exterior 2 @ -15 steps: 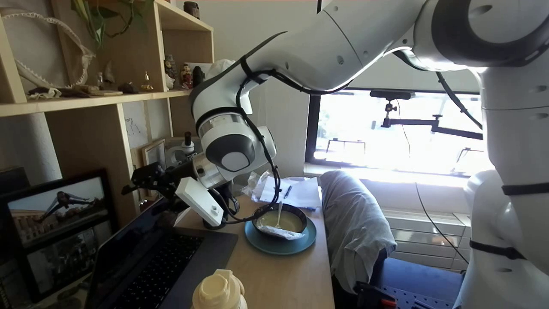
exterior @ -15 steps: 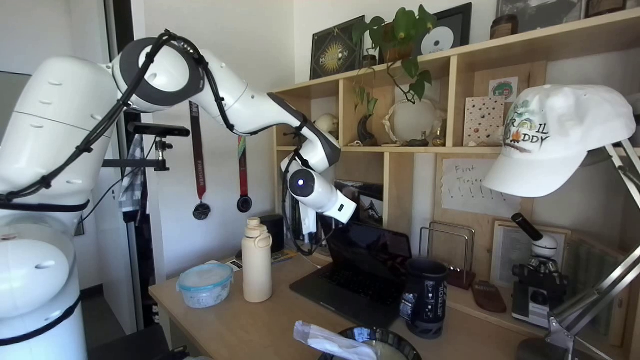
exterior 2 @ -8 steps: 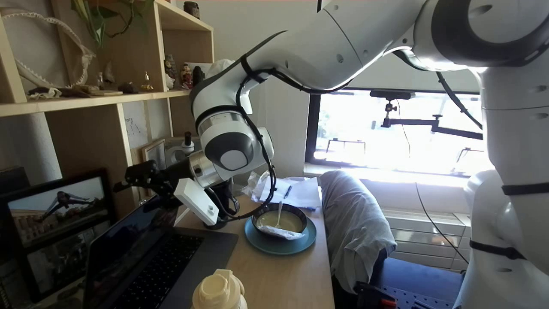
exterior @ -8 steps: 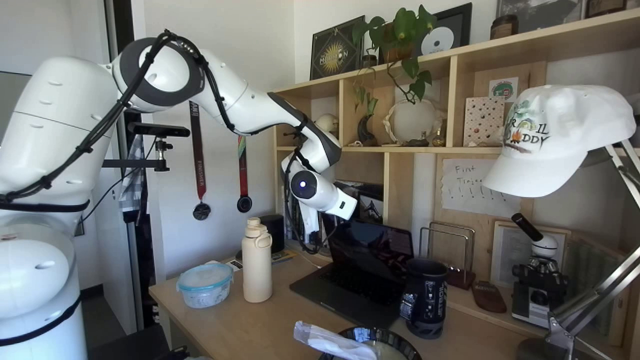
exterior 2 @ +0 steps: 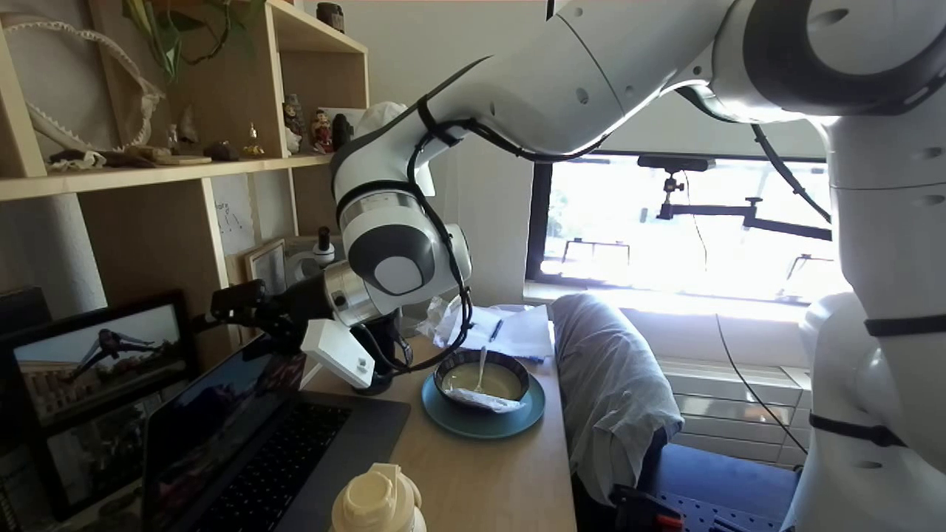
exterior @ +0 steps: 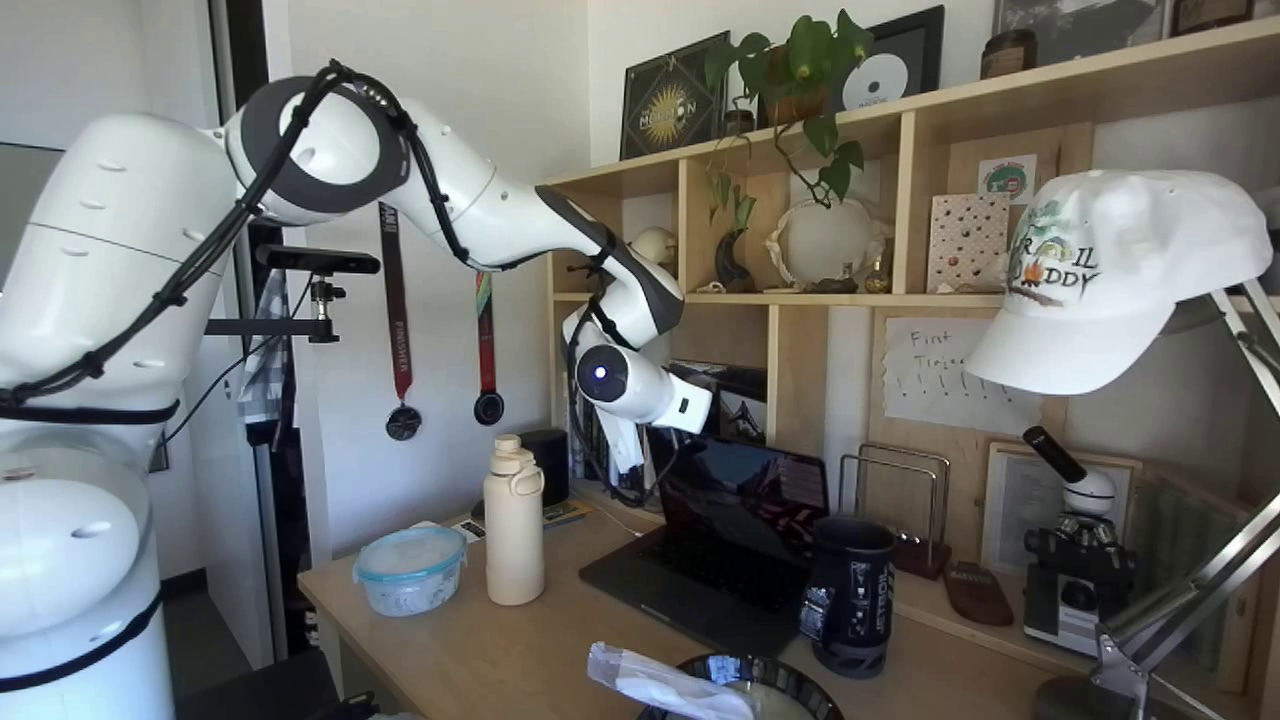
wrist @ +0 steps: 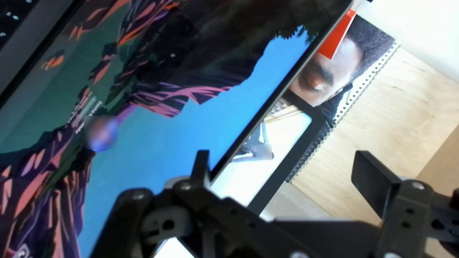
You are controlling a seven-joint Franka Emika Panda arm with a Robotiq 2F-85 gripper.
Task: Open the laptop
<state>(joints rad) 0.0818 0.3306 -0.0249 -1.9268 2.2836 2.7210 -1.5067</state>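
Two fingers of claw wide apart, nothing held. Laptop on table, under claw, scrn up, lit w/ colors. Blk mug lower than claw.

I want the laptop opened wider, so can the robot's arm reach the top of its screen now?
Probably yes. The open tool hangs near the top edge of the screen, and the wrist view shows nothing between them. The framed photo behind it might crowd the tool, though.
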